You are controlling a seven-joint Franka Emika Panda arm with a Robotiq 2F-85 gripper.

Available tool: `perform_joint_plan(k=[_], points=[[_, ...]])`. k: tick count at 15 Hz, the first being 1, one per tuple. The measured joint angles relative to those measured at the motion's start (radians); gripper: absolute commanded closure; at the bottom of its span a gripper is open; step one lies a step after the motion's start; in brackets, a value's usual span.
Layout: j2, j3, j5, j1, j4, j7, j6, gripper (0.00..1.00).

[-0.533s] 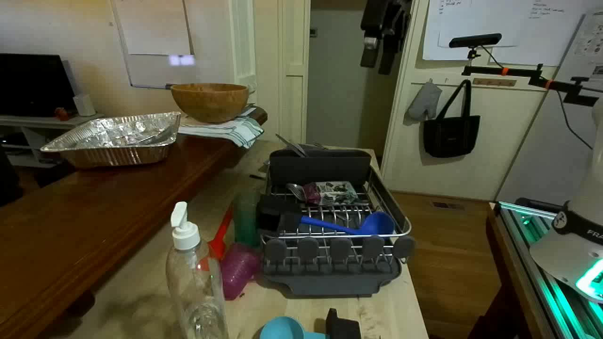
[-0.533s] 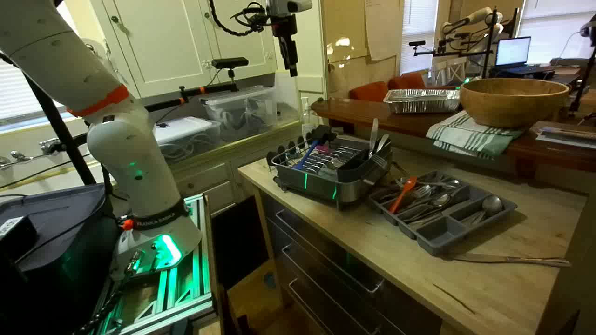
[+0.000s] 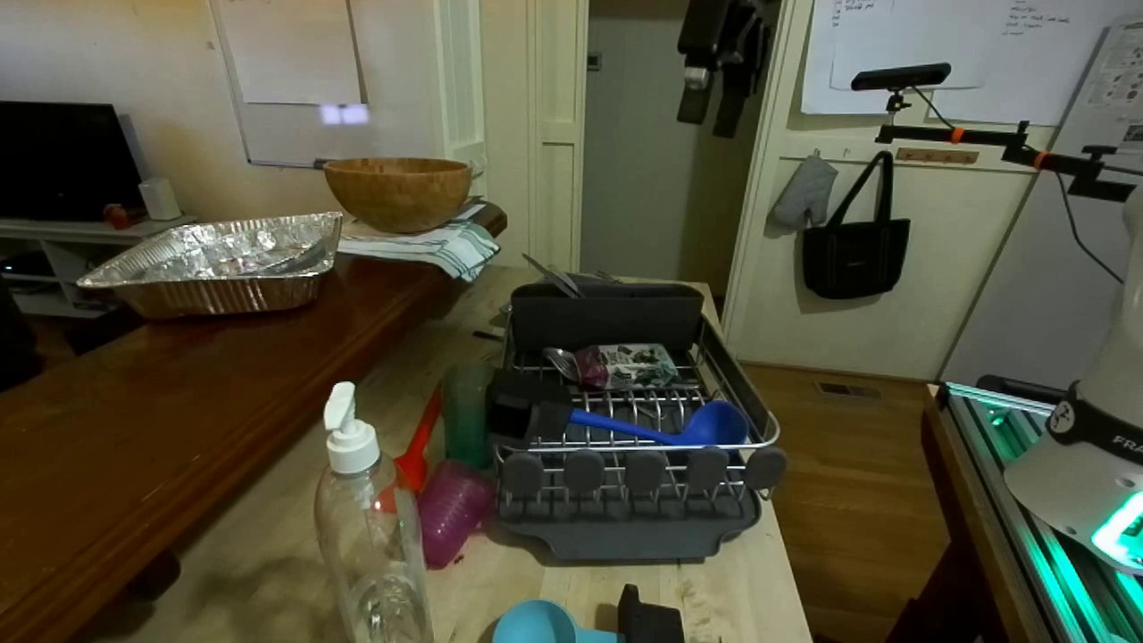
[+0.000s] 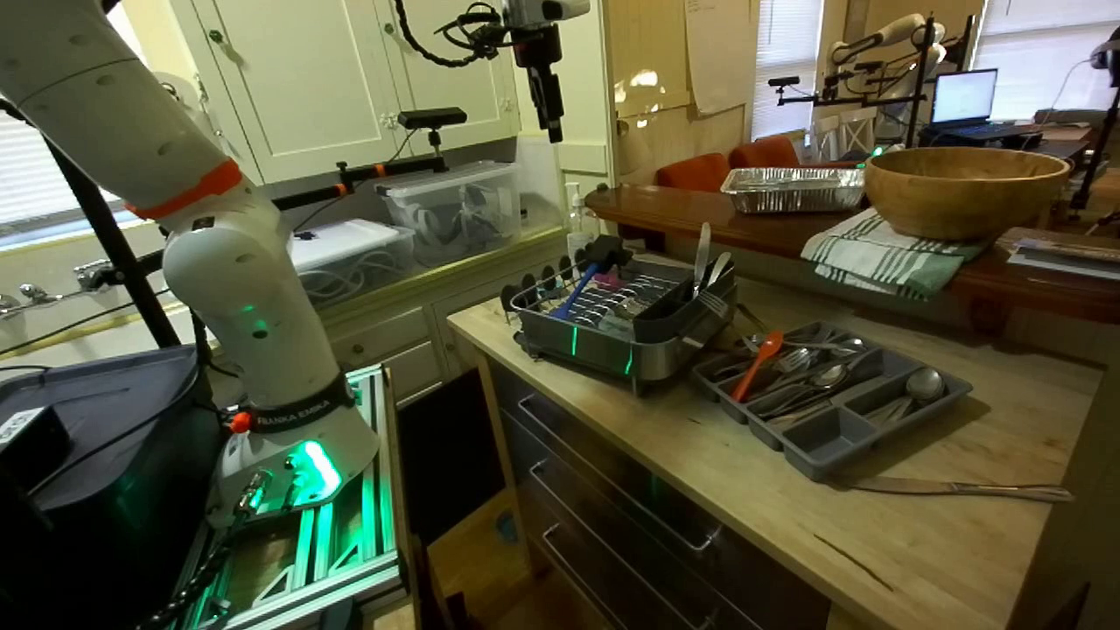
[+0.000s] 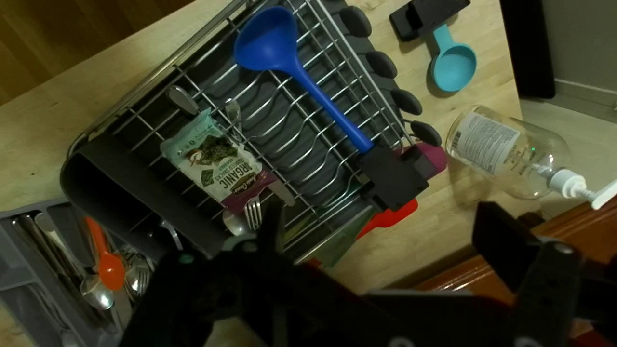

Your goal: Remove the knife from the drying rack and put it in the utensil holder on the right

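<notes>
Hand (image 3: 709, 127), jaws apart, above the drying rack (image 4: 604, 347); likely target: a table knife (image 4: 703, 252), lower, leaning blade-up at the rack end nearest the cutlery tray (image 4: 829, 435).

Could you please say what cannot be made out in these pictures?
Wrist view: the middle of the loose cutlery, hidden by the snack packet.
In an exterior view: the lower end of the standing knife, hidden by the utensil caddy.
In an exterior view: the top of the arm, cut off by the upper edge.
In an exterior view: the wall writing, too small to read.
</notes>
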Motion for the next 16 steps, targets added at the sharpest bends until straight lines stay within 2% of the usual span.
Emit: perform_joint_plan(k=[6,9,12,16], points=[[0.066,-0.049,-0.046,-0.091,0.023,0.069,0.151,0.0],[0.138,-0.083,-0.088,-0.114,0.067,0.047,0.158,0.0],[0.217,-0.099,-0.204,-0.129,0.113,0.052,0.184,0.0],[0.308,-0.1,-0.368,-0.126,0.137,0.142,0.26,0.0]])
